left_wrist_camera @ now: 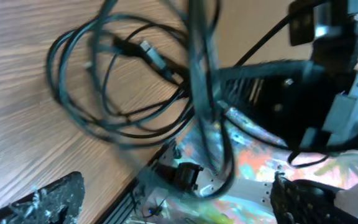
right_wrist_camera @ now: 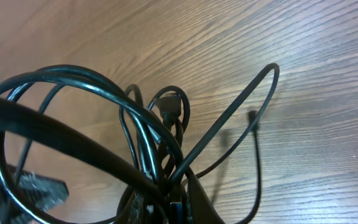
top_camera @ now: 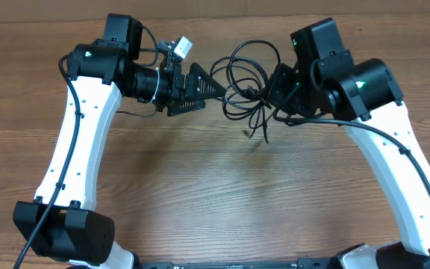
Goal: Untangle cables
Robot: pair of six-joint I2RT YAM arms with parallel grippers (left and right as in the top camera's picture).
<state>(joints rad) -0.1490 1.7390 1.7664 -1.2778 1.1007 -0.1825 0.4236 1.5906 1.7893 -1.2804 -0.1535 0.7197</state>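
Observation:
The cables (top_camera: 248,75) are thin black cords in a loose tangle of loops over the back middle of the wooden table, with a few ends hanging down towards it (top_camera: 263,127). My right gripper (top_camera: 272,93) is shut on the bundle from the right. In the right wrist view the strands (right_wrist_camera: 135,124) bunch together and run into its closed jaws (right_wrist_camera: 182,199). My left gripper (top_camera: 219,88) is open just left of the loops and holds nothing. In the left wrist view its fingers (left_wrist_camera: 48,199) stand wide apart. Beyond them are the loops (left_wrist_camera: 117,81) with a silvery plug tip (left_wrist_camera: 151,53), and one blurred strand (left_wrist_camera: 204,93) hangs close to the lens.
The wooden table (top_camera: 215,194) ends at its far edge (top_camera: 215,11) just behind both grippers. The two arm bases (top_camera: 66,232) (top_camera: 394,258) stand at the near corners. The right arm's thicker black cable (top_camera: 394,146) runs along its white link.

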